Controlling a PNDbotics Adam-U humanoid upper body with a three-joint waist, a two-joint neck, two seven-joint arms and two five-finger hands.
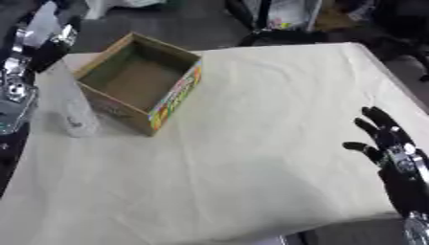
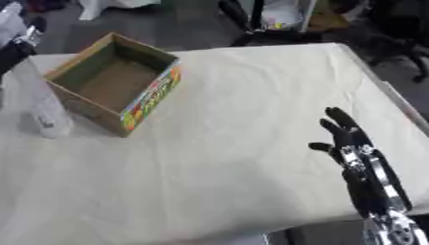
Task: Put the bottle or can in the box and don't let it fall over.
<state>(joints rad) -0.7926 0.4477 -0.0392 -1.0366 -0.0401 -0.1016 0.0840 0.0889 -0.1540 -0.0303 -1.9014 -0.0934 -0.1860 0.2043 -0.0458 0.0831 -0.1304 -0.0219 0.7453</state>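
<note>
At far left, mostly cut off by the frame edge: left hand, black with silver parts, up beside the top of a clear plastic bottle; fingers too hidden and blurred to tell whether curled round the bottle or apart from it. Standing upright on the cloth-covered tabletop, just beside the left wall of the cardboard box, outside it. Hard to make out through the clear body; only a pale outline and a darker patch near the base.

Open at the top, with a bare brown floor inside and a colourful printed panel on the side facing the middle of the tabletop. Set askew near the far left corner.

At lower right, well apart from box and bottle: right hand, fingers straight and spread, pointing up and away, thumb out to the left, holding nothing. Forearm running off the bottom edge, wrist joints silver.
</note>
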